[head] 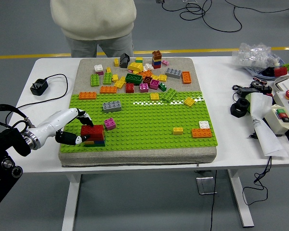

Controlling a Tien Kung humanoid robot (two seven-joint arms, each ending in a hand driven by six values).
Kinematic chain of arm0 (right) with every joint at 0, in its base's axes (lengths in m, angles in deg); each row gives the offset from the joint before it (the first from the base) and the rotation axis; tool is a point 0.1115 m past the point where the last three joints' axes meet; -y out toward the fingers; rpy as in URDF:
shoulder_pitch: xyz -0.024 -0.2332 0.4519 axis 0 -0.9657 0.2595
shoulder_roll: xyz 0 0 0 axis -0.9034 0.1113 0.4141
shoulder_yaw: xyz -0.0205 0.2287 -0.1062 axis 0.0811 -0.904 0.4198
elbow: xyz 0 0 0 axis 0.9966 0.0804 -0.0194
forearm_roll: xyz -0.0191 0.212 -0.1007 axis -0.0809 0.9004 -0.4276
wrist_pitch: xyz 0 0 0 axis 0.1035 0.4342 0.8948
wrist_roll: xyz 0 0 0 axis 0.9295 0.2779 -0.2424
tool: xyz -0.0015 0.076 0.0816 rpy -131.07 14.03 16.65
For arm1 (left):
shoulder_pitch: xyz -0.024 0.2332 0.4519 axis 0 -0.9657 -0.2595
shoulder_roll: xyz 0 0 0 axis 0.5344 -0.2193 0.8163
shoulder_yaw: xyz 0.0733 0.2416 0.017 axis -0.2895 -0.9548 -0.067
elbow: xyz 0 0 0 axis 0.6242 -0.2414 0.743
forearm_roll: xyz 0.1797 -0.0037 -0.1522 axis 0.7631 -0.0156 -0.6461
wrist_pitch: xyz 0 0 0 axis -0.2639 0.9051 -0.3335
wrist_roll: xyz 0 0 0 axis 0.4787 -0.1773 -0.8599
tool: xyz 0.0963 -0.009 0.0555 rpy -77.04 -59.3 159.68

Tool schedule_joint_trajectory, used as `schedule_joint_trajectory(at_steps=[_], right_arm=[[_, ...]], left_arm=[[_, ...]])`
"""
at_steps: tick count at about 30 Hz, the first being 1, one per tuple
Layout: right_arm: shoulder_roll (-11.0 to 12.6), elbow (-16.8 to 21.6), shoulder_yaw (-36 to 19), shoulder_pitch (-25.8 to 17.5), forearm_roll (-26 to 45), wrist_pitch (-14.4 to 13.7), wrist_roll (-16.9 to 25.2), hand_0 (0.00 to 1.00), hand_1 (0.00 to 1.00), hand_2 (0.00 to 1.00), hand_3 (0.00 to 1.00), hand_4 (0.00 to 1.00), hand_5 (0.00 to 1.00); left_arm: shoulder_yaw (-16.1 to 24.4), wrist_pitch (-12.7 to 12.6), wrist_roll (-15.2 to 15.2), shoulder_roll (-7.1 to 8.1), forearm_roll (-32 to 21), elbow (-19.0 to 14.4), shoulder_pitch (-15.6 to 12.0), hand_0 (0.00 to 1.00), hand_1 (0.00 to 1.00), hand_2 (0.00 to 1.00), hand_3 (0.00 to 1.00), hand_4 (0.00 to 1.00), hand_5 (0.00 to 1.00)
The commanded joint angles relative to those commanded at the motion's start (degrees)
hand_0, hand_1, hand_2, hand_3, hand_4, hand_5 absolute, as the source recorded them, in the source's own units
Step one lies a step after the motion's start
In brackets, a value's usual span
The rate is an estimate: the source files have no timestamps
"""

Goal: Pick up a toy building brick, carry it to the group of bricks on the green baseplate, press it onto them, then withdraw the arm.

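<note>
A red brick [93, 130] tops a small stack [95, 142] of orange, green and blue bricks at the front left corner of the green baseplate [144, 127]. My left hand [84, 131] comes in from the left and is closed on the red brick. Its upper fingers [85, 118] lie at the brick's back left edge and the thumb [72, 139] at its front left. A pink brick [110, 123] stands just right of the stack. My right arm is out of view.
Loose bricks lie in a pile [139, 74] on the grey mat behind the baseplate. A grey brick [111, 106] and orange bricks [201, 133] sit on the plate. A person [94, 24] stands at the far side. A charger [38, 86] lies at left, and tools and a control box [279, 113] at right.
</note>
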Motion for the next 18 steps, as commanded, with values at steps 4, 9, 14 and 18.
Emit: schedule_joint_trajectory(at_steps=[4, 9, 14, 18], right_arm=[[0.0, 0.0, 0.0, 0.0, 0.0, 0.0, 0.0, 0.766, 0.713, 0.765, 0.761, 0.963, 0.699], [0.0, 0.0, 0.0, 0.0, 0.1, 0.0, 0.0, 0.766, 0.713, 0.765, 0.761, 0.963, 0.699], [0.0, 0.0, 0.0, 0.0, 0.2, 0.0, 0.0, 0.767, 0.712, 0.765, 0.761, 0.963, 0.700], [0.0, 0.0, 0.1, 0.0, 0.2, 0.2, 0.1, 0.767, 0.713, 0.765, 0.761, 0.963, 0.699]], left_arm=[[0.0, 0.0, 0.0, -0.07, 0.0, 0.1, 0.0, 0.814, 0.656, 0.565, 0.562, 0.726, 0.002], [0.2, 0.1, 0.1, -0.09, 0.0, 0.2, 0.1, 0.814, 0.656, 0.565, 0.562, 0.726, 0.002], [0.2, 0.1, 0.1, -0.10, 0.0, 0.3, 0.1, 0.818, 0.663, 0.572, 0.570, 0.734, 0.005], [0.3, 0.1, 0.2, -0.10, -0.2, 0.3, 0.1, 0.821, 0.672, 0.575, 0.581, 0.742, 0.012]])
